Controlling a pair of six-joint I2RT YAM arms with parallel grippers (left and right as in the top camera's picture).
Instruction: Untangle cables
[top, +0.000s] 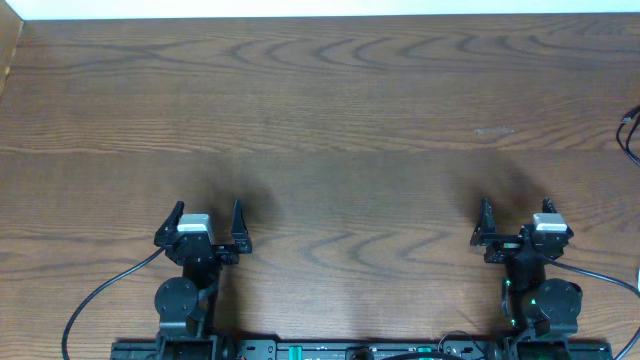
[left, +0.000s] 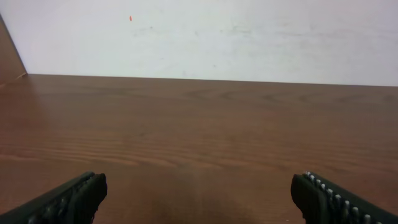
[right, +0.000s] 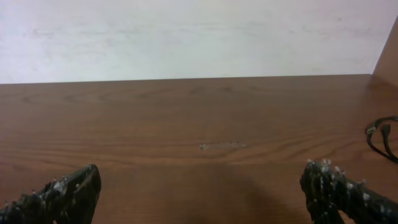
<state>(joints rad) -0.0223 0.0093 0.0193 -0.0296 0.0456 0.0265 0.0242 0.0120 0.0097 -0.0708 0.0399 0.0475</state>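
Overhead: both grippers, left (top: 208, 222) & right (top: 515, 218), sit w/ fingers apart, empty, near desk's front edge. We see only a black cable (top: 630, 135) at right edge; next: right arm reaches there.

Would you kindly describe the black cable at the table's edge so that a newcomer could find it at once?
Start with the brown wooden table and follow it to its far right edge, beyond the right end effector. There a thin black cable loops in from outside the frame. It is the only loose thing on the wood; a white cord is not visible.
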